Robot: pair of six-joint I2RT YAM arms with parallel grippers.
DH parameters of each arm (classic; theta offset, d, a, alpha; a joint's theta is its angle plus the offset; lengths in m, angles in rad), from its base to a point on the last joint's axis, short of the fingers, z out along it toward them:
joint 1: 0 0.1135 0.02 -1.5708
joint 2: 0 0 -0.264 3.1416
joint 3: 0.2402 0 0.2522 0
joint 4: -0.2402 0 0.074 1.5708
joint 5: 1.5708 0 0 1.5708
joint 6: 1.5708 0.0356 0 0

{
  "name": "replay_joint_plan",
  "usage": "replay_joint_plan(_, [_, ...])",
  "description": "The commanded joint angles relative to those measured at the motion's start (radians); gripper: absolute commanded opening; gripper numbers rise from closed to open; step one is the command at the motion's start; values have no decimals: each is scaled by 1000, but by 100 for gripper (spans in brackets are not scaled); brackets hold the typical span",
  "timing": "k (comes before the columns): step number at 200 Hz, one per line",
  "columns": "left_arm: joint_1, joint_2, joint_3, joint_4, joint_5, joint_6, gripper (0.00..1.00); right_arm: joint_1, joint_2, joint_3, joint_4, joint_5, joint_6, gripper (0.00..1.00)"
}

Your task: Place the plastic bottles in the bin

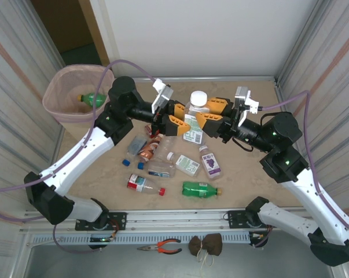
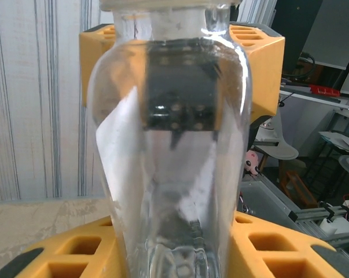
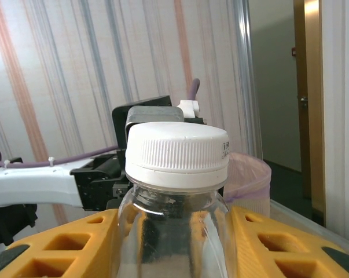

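Note:
A clear bottle (image 1: 193, 123) with a white cap (image 1: 198, 98) is upright in the air above the table, held between both grippers. My left gripper (image 1: 184, 116) is shut on its body from the left, the yellow fingers (image 2: 261, 243) pressed to both sides of the bottle (image 2: 174, 145). My right gripper (image 1: 205, 114) comes in from the right, its fingers (image 3: 267, 243) against the shoulders just under the cap (image 3: 177, 150). Several other plastic bottles lie in front, among them a green one (image 1: 200, 189). The bin (image 1: 52, 87) stands at the far left, with a green bottle (image 1: 93, 99) inside.
On the tabletop lie a red-capped bottle (image 1: 144, 184), a purple-labelled bottle (image 1: 209, 160), a crushed orange bottle (image 1: 148, 150) and a blue-capped bottle (image 1: 126, 163). Pliers (image 1: 160, 248) rest on the front shelf. Striped walls close both sides. The bin's pink liner (image 3: 249, 174) shows behind the cap.

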Motion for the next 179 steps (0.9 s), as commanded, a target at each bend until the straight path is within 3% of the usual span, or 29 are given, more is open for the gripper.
replay_joint_plan(1, [4, -19, 53, -101, -15, 93, 39, 9, -22, -6, -7, 37, -25, 55])
replay_joint_plan(22, [35, -37, 63, -171, -59, 119, 38, 9, -34, -8, -28, 61, -37, 64])
replay_joint_plan(59, [120, -87, 109, -385, -193, 199, 38, 10, -56, -14, -69, 112, -69, 67])
replay_joint_plan(122, [251, -100, 340, -917, -623, 410, 37, 10, -51, -17, -98, 146, -101, 67])
replay_joint_plan(179, [350, -24, 562, -1214, -1055, 487, 38, 10, -15, -15, -94, 143, -120, 67])
